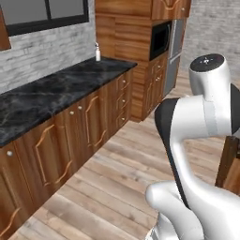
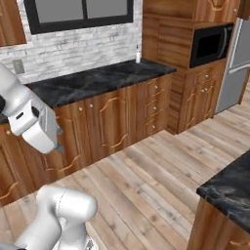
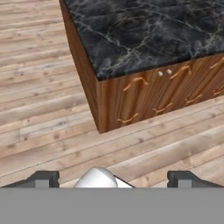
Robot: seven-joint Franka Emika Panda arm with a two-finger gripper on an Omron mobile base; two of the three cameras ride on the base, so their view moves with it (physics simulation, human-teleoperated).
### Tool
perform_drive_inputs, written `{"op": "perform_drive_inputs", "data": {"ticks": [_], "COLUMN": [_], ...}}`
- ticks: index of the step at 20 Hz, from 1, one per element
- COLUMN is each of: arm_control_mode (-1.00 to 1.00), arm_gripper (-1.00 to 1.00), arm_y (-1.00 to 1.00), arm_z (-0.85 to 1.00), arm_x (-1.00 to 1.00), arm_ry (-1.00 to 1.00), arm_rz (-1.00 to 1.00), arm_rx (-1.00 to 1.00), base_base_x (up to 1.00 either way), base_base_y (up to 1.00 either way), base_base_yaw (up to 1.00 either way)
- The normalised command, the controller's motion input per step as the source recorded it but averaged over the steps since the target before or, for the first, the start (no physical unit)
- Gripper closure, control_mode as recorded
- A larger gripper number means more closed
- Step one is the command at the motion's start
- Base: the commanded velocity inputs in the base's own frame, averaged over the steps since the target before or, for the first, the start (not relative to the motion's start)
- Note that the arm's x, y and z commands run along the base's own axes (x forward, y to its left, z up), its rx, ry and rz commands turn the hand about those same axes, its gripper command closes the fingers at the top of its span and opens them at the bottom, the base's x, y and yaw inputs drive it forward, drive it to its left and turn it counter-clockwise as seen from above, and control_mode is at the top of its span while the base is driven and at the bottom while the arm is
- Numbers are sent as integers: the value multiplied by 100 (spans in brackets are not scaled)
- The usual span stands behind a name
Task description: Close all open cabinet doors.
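My gripper (image 3: 113,180) is open, with its two dark fingertips (image 3: 43,178) far apart and nothing between them. It hangs above the wood floor, pointing at an island with a black marble top (image 3: 144,30). The island's cabinet doors (image 3: 138,98) face me with small silver knobs and lie flush with the front. Along the wall, the arched cabinet doors (image 1: 51,150) (image 2: 112,122) under the long black counter also lie flush. I see no door standing ajar.
A drawer stack (image 2: 154,105) sits at the counter's far end, beside a tall cabinet with a black microwave front (image 2: 210,45) and a grey fridge (image 2: 237,63). The island corner (image 2: 227,188) is near right. Wood floor (image 2: 156,171) lies between.
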Motion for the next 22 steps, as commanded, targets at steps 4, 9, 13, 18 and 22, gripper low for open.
{"op": "perform_drive_inputs", "data": {"ticks": [4, 9, 13, 18, 22], "arm_control_mode": [100, 100, 100, 100, 100], "arm_gripper": [-100, -100, -100, -100, -100], "arm_y": [0, 0, 0, 0, 0], "arm_z": [0, 0, 0, 0, 0], "arm_x": [0, 0, 0, 0, 0], "arm_ry": [0, 0, 0, 0, 0], "arm_rz": [0, 0, 0, 0, 0], "arm_rx": [0, 0, 0, 0, 0], "base_base_x": [100, 100, 100, 100, 100], "base_base_y": [7, -14, -72, -76, -45], "base_base_yaw": [-10, -3, 6, 9, 9]}}
